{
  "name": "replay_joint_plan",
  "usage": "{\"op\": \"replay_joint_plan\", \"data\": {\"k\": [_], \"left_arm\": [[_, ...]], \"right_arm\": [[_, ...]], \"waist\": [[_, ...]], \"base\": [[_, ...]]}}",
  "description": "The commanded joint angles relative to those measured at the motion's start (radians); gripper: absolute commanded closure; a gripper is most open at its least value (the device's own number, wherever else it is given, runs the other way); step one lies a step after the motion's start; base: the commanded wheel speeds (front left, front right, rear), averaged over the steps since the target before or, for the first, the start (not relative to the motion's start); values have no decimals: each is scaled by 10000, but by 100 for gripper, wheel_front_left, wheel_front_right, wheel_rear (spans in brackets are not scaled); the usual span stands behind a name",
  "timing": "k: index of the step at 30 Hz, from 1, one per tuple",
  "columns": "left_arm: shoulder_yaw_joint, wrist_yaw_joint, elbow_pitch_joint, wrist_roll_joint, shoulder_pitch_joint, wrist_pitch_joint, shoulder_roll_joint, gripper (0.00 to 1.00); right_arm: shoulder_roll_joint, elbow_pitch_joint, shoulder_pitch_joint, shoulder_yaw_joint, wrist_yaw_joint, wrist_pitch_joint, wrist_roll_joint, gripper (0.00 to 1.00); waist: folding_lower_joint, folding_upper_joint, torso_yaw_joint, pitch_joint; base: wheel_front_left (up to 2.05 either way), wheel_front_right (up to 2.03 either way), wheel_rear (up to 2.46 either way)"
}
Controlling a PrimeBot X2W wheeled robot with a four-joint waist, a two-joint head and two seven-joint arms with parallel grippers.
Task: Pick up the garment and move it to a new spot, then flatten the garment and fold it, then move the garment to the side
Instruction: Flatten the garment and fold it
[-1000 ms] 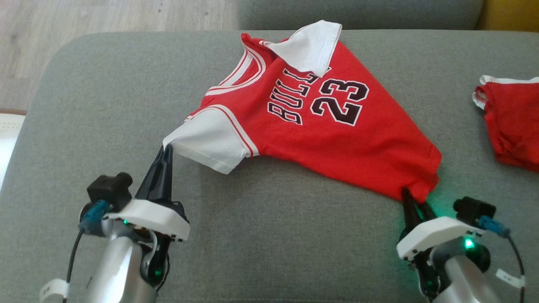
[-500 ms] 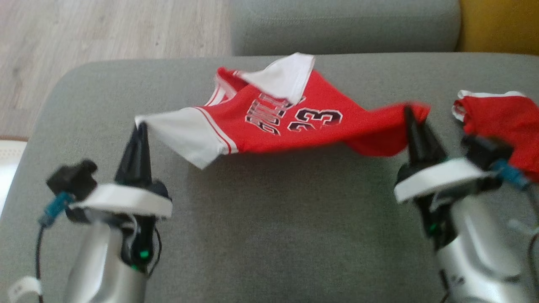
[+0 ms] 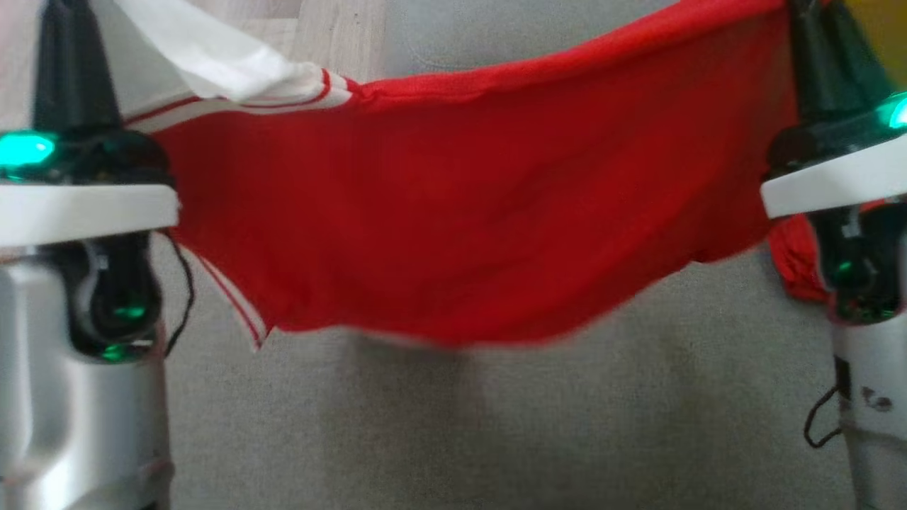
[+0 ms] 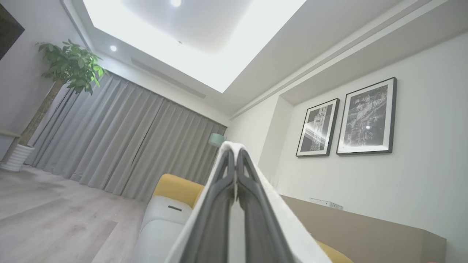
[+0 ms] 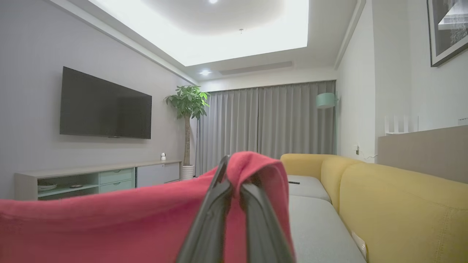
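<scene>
The left gripper (image 4: 234, 157), whose dark fingers rise at the upper left of the head view, is pinched together on the white sleeve (image 3: 220, 60) of the garment (image 3: 460, 212); in the left wrist view white cloth wraps over both fingertips. From there the red jersey stretches across the middle of the head view as a taut band along its top, its body sagging below, with the lower hem hanging clear above the grey cushion (image 3: 496, 425). At the upper right, the right gripper (image 5: 234, 179) is clamped on a red corner, which in the right wrist view folds over the closed fingers. A second red piece of clothing (image 3: 790, 265) peeks out at the right edge, beside the right arm, lying on the cushion. By my reading, the pick-up is done and the carry to a new spot is in hand. Setting the jersey down, flattening it, folding it and moving it aside are all left to do.
</scene>
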Motion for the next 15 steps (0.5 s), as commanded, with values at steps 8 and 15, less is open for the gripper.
{"op": "replay_joint_plan", "data": {"k": [8, 15], "left_arm": [[508, 648, -1942, -174, -1352, 1687, 941, 100], [64, 66, 868, 90, -4217, 2216, 1874, 100]], "right_arm": [[319, -1657, -291, -691, -9, 1653, -398, 100], [-162, 475, -2950, -223, -9, 1736, -663, 100]], "waist": [[0, -1, -90, 790], [0, -1, -355, 3080]], "base": [[0, 0, 0], [0, 0, 0]]}}
